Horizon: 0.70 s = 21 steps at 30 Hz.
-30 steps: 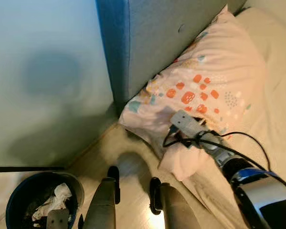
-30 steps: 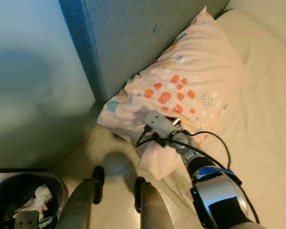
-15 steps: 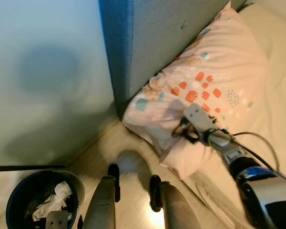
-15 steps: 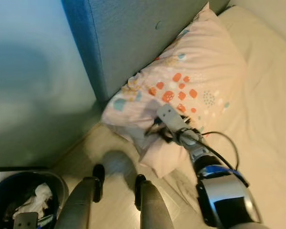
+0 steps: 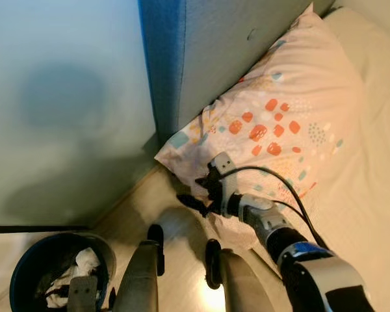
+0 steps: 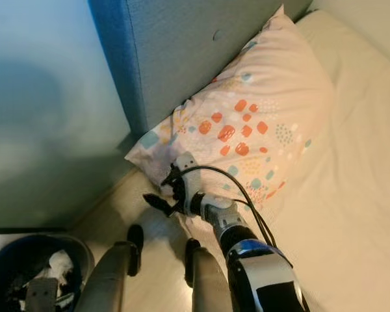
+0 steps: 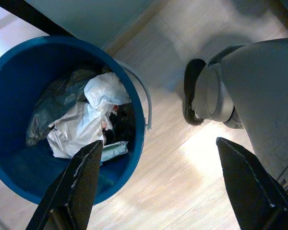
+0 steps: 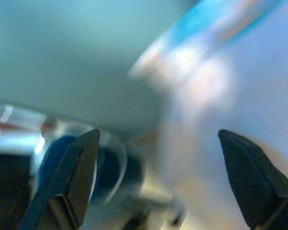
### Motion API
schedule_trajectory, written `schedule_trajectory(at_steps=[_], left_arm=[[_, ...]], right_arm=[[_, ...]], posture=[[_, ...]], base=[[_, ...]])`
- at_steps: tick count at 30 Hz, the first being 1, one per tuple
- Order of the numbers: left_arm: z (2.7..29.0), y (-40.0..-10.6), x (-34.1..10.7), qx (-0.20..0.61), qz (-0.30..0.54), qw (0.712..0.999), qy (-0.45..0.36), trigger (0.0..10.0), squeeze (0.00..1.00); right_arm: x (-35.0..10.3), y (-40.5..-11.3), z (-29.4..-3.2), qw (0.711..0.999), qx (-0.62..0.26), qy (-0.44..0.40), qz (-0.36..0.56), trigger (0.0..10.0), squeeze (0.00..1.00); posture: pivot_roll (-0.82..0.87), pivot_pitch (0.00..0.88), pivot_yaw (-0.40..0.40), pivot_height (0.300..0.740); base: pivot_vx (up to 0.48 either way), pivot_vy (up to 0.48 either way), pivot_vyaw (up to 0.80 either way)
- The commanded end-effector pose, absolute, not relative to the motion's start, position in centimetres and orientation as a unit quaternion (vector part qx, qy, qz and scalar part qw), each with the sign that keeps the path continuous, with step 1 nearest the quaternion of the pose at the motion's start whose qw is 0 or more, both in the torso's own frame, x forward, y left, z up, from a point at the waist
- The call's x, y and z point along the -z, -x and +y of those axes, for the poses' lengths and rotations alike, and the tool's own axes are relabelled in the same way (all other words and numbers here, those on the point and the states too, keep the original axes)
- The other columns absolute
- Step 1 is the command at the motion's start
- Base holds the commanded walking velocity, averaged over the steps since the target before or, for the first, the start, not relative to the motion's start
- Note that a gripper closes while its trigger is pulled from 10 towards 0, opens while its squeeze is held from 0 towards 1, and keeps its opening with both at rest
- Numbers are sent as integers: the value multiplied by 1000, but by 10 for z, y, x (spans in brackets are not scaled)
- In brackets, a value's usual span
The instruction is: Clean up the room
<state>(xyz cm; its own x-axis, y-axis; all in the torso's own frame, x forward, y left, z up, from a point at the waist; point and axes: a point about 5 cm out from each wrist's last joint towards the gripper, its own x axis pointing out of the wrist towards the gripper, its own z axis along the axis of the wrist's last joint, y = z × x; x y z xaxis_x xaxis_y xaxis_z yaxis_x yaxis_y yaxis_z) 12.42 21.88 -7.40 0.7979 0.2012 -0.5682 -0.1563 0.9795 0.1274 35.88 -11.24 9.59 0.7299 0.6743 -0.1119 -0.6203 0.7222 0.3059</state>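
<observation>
A pale pink pillow with orange and teal spots lies on the cream bed, leaning against the blue-grey headboard. My right gripper hangs open at the pillow's lower corner, just past the bed's edge and above the floor. The blurred right wrist view shows its fingers spread wide with nothing between them. My left gripper is open and empty, held low over a blue bin that holds crumpled white paper and dark plastic.
The bin stands on the wooden floor at the lower left, near a pale green wall. My own two feet stand between the bin and the bed. A black cable loops from my right arm over the pillow.
My right arm has swung left and down, from on top of the pillow to its lower corner. The pillow's overhanging corner now lies flatter on the bed.
</observation>
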Motion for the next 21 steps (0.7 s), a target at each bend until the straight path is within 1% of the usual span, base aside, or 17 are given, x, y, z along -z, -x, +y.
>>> schedule_trajectory(at_steps=[1, 2, 3, 4, 5, 6, 8, 9, 10, 11, 12, 13, 14, 15, 17, 18, 21], left_arm=[[206, -105, 87, -68, 352, 933, -31, 10000, 0], [206, -107, 88, -68, 357, 931, -31, 10000, 0], [206, -107, 88, -68, 357, 931, -31, 10000, 0], [207, -110, 89, -68, 366, 928, -30, 10000, 0], [207, -110, 89, -68, 366, 928, -30, 10000, 0], [207, -112, 89, -68, 367, 927, -30, 10000, 0], [207, -112, 89, -68, 367, 927, -30, 10000, 0], [208, -115, 89, -69, 366, 927, -29, 10000, 0], [209, -119, 87, -73, 360, 930, -23, 10000, 0], [210, -123, 86, -77, 356, 931, -19, 10000, 0], [210, -123, 86, -77, 356, 931, -19, 10000, 0], [211, -127, 85, -80, 353, 932, -15, 10000, 0], [211, -127, 85, -80, 353, 932, -15, 10000, 0], [212, -131, 84, -79, 352, 933, -15, 10000, 0], [213, -138, 83, -80, 350, 933, -14, 10000, 0], [213, -138, 83, -80, 350, 933, -14, 10000, 0], [215, -145, 81, -91, 346, 934, -9, 10000, 0]], right_arm=[[-92, -359, -131, 929, -296, -191, 109, 10000, 0], [-101, -365, -149, 934, -258, -231, 85, 10000, 0], [-101, -365, -149, 934, -258, -231, 85, 10000, 0], [-110, -369, -190, 947, -163, -272, 48, 10000, 0], [-110, -369, -190, 947, -163, -272, 48, 10000, 0], [-110, -368, -203, 952, -130, -272, 43, 10000, 0], [-110, -368, -203, 952, -130, -272, 43, 10000, 0], [-105, -363, -219, 959, -81, -268, 49, 10000, 0], [-91, -354, -237, 964, -25, -254, 74, 10000, 0], [-82, -346, -247, 965, 10, -244, 92, 10000, 0], [-82, -346, -247, 965, 10, -244, 92, 10000, 0], [-70, -337, -255, 964, 38, -238, 113, 10000, 0], [-70, -337, -255, 964, 38, -238, 113, 10000, 0], [-59, -330, -255, 963, 43, -228, 134, 10000, 0], [-46, -322, -246, 960, 27, -229, 159, 10000, 0], [-46, -322, -246, 960, 27, -229, 159, 10000, 0], [-34, -317, -233, 957, 4, -226, 183, 10000, 0]], posture=[[54, 305, -26, 740], [42, 295, -25, 740], [42, 295, -25, 740], [26, 276, -23, 740], [26, 276, -23, 740], [24, 274, -23, 740], [24, 274, -23, 740], [16, 265, -22, 740], [7, 255, -21, 740], [7, 255, -21, 740], [7, 255, -21, 740], [-3, 241, -22, 740], [-3, 241, -22, 740], [-5, 235, -21, 740], [-12, 222, -22, 740], [-12, 222, -22, 740], [-19, 208, -20, 740]], base=[[0, 0, 0], [0, 0, 0], [0, 0, 0], [0, 0, 0], [0, 0, 0], [0, 0, 0], [0, 0, 0], [0, 0, 0], [0, 0, 0], [0, 0, 0], [0, 0, 0], [0, 0, 0], [0, 0, 0], [0, 0, 0], [0, -420, 0], [0, -465, 0], [0, -465, 0]])
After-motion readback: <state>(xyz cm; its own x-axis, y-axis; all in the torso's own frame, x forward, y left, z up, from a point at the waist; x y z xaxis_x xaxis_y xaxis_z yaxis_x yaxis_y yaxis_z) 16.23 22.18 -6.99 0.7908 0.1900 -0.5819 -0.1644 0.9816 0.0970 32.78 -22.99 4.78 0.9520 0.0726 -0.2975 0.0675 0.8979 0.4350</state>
